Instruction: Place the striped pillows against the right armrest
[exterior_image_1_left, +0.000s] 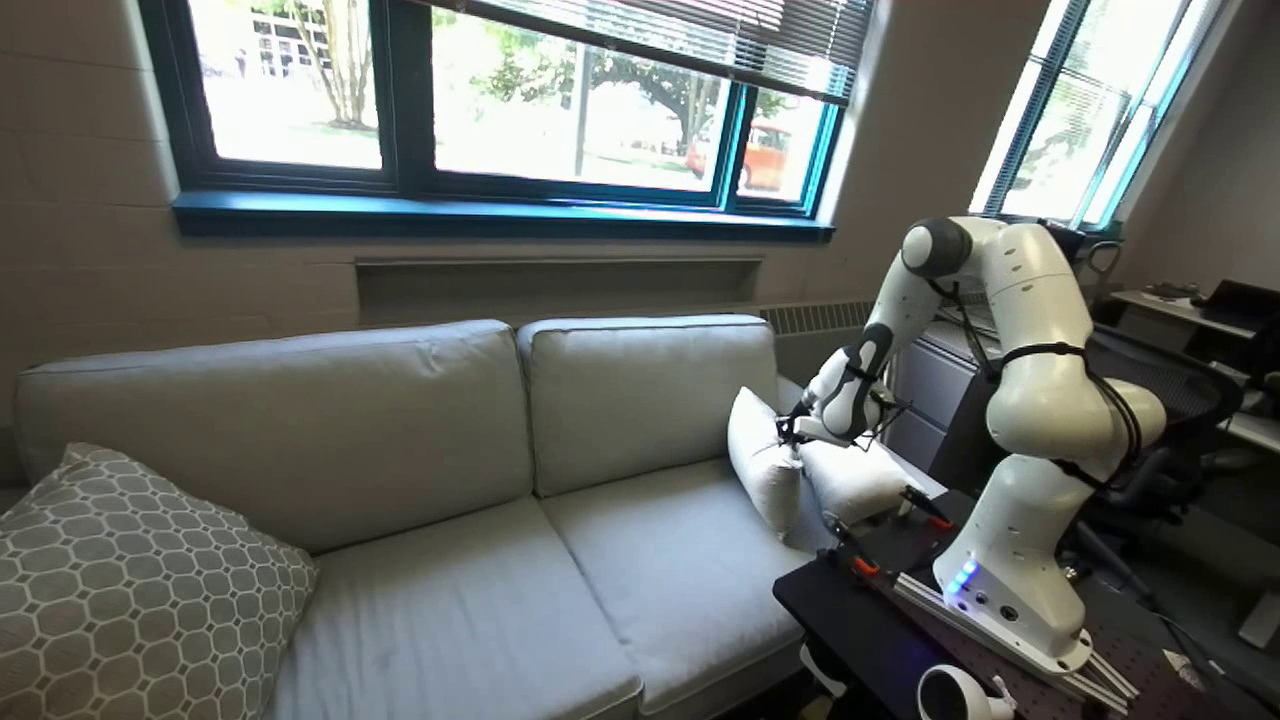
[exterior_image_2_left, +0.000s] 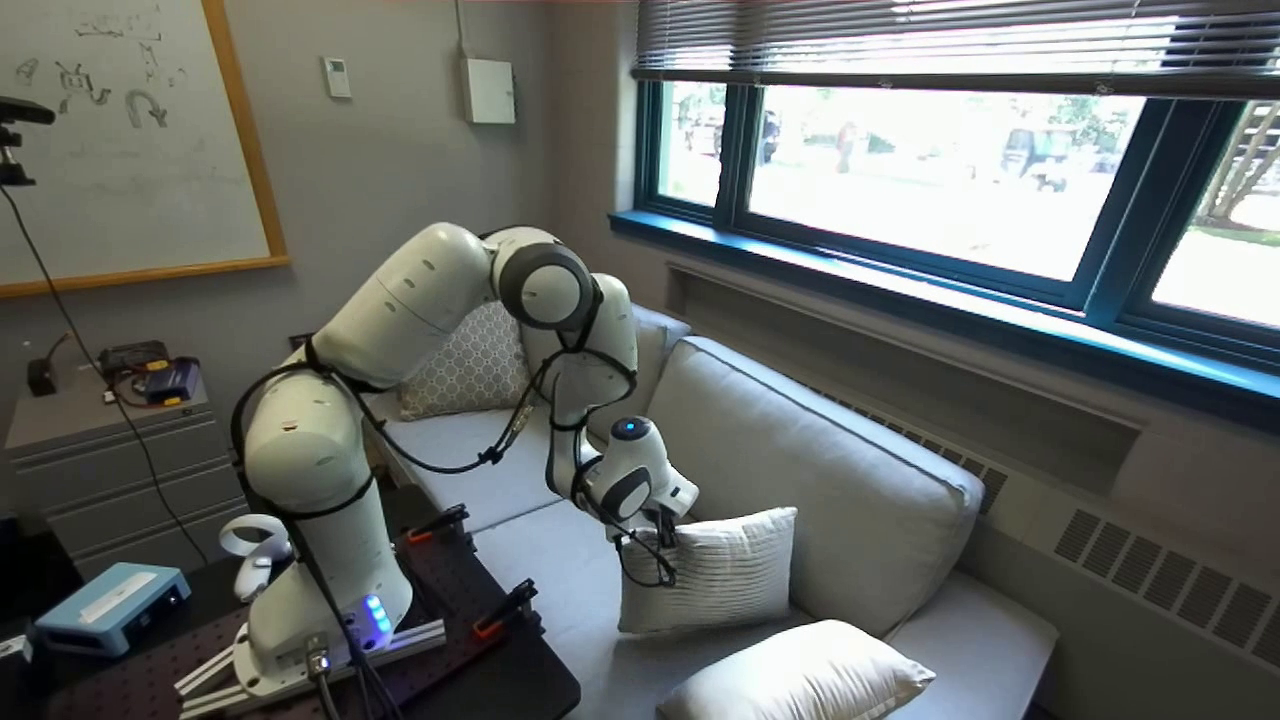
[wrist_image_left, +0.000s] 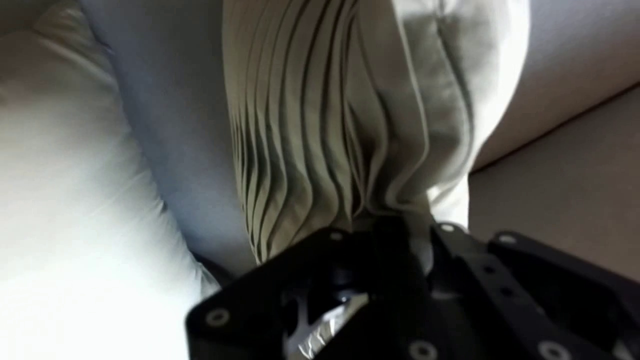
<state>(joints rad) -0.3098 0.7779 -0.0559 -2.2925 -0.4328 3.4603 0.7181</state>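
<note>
Black claw (exterior_image_2_left: 665, 530) pinches an upright, square, cream pleat-striped pillow (exterior_image_2_left: 735, 572); a second, plump cream fabric pillow (exterior_image_2_left: 800, 675) lies between it and the low light-grey padded armrest (exterior_image_2_left: 990, 640). Larger grey lattice-patterned pillow (exterior_image_1_left: 140, 590) at the grey-beige fabric sofa (exterior_image_1_left: 640, 400)'s other end. Plump one cut off in an exterior view, armrest partly hidden.

I have the white arm (exterior_image_1_left: 1035, 310) rising from its blue-lit base (exterior_image_1_left: 1003, 550) and arching over at the elbow (exterior_image_1_left: 938, 248), with the forearm (exterior_image_1_left: 893, 305) angled down to the wrist (exterior_image_2_left: 642, 455), where one more small blue light (exterior_image_2_left: 630, 428) glows. Out at the low end sits my gripper (wrist_image_left: 416, 229), well apart from the base, and in the wrist view I see its black fingers (wrist_image_left: 395, 250) drawn close together in a pinch, their tips dark and partly hidden
</note>
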